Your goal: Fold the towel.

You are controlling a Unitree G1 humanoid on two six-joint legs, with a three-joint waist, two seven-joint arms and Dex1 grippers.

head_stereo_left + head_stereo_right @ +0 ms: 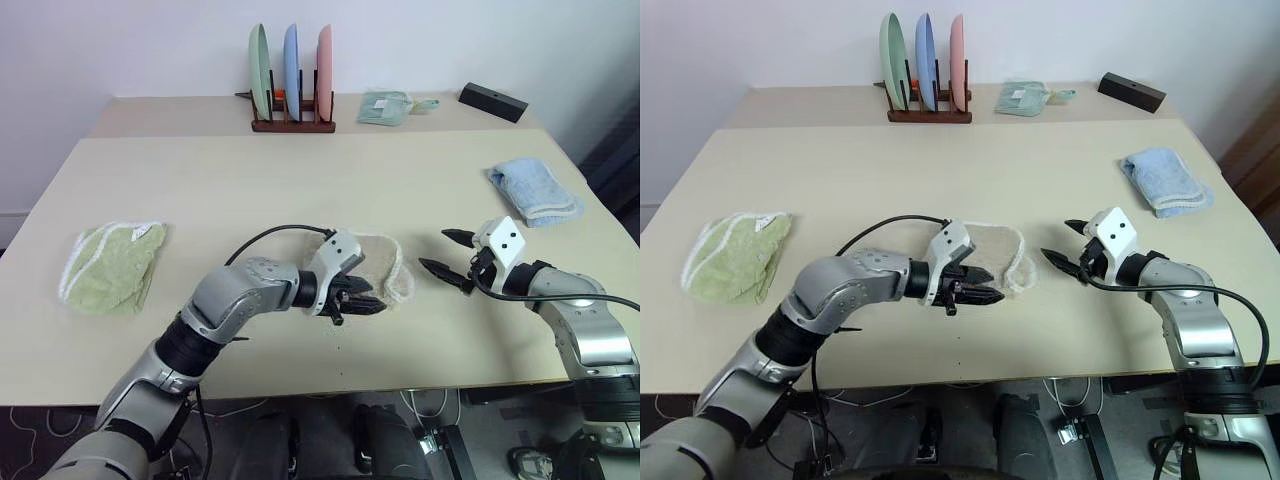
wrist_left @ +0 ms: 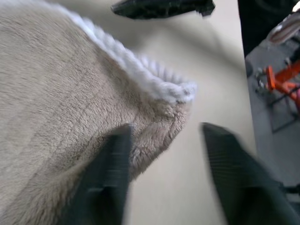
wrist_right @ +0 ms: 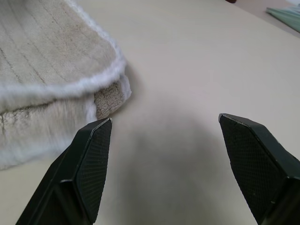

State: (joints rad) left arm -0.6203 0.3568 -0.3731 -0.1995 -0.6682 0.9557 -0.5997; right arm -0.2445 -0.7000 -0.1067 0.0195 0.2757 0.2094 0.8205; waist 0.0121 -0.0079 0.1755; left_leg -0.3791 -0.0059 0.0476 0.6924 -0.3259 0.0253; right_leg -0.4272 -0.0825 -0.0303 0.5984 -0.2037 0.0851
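Big pale table (image 1: pixel 300 180) across the whole scene, a second table (image 1: pixel 180 112) butted against its far edge. Beige towel (image 1: pixel 385 262) folded over near the middle of the table, white edging showing along its right side, layers stacked at the corner seen from the right wrist view. Green towel (image 1: pixel 110 265) bunched up far left, well apart from it. Light blue towel (image 1: pixel 535 190) folded at the far right. On the far table: plate rack (image 1: pixel 292 122) holding three upright plates in green, blue and pink; a pale green dustpan (image 1: pixel 388 106); a dark block (image 1: pixel 492 101) at the right.

Left gripper (image 1: pixel 362 300) reaching across from the left, over the near edge of the beige towel, fingers (image 2: pixel 110 178) spread apart, one over the cloth's corner and one over bare table, nothing pinched. Right gripper (image 1: pixel 450 256) just right of the towel, pointing left at it, fingers (image 3: pixel 89 164) spread wide over bare tabletop, not touching the cloth.
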